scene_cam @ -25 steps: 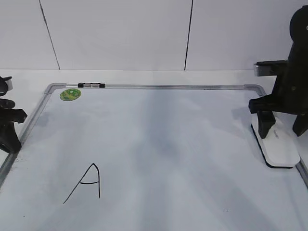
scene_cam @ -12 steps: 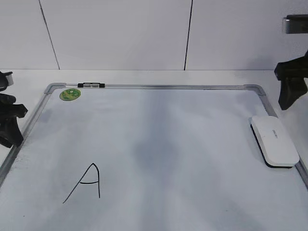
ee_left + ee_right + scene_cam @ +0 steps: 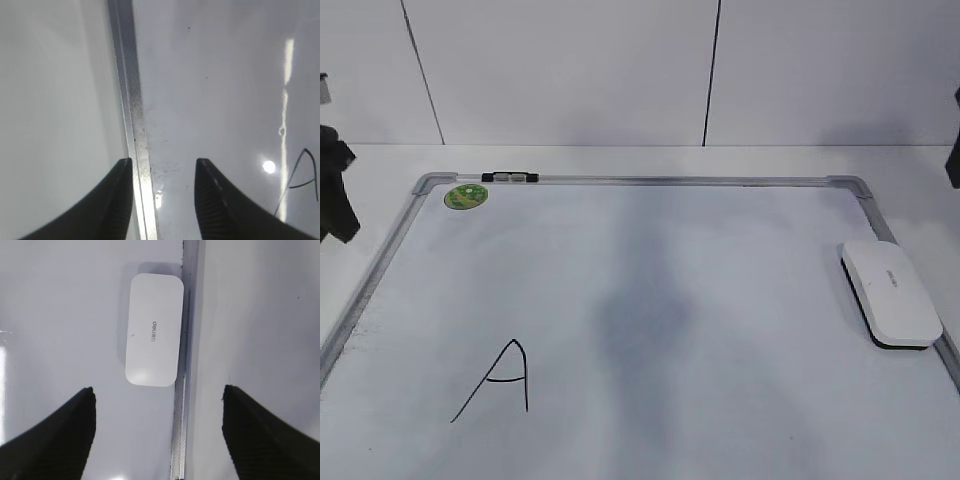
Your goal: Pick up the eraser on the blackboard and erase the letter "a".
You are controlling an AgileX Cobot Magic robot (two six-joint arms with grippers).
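Note:
The white eraser (image 3: 890, 292) lies flat on the blackboard (image 3: 740, 400), against its right frame; it also shows in the right wrist view (image 3: 152, 330), with nothing holding it. No lowercase "a" shows on the board. Only the capital "A" (image 3: 500, 382) and a faint grey smudge (image 3: 645, 310) near the middle show. My right gripper (image 3: 158, 390) is wide open and empty, high above the eraser and the right frame; just a sliver of it (image 3: 954, 150) shows in the exterior view. My left gripper (image 3: 162, 161) is open and empty over the board's left frame (image 3: 130, 100).
A small black-and-white clip (image 3: 510, 177) sits on the top frame next to a round green sticker (image 3: 466, 196). The board lies on a white table (image 3: 620, 160) with a white panelled wall behind. The left arm (image 3: 334, 195) is at the left edge.
My right gripper has let go of the eraser and risen up and right, almost out of the exterior view. My left arm has also lifted. The eraser stays by the right frame.

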